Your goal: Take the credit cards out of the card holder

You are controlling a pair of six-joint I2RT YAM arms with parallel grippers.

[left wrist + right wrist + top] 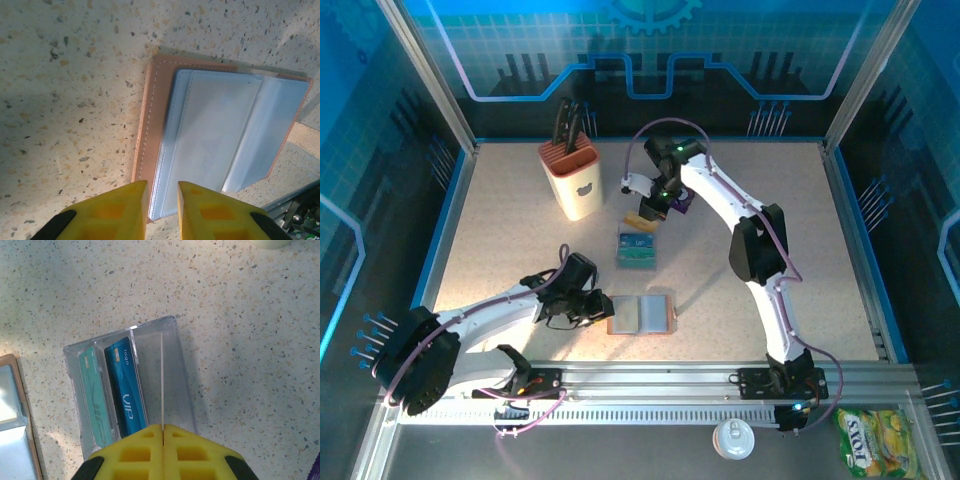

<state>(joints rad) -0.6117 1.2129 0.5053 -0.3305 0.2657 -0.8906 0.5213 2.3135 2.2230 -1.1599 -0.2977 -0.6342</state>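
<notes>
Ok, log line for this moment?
left gripper: slightly open at card holder edge | right gripper: shut on held card, edge-on above clear tray | tray holds teal card, blue card

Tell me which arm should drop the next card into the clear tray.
Right. The right gripper is shut on a thin card held edge-on over the clear tray, beside the blue card. The left gripper sits open at the card holder.
</notes>
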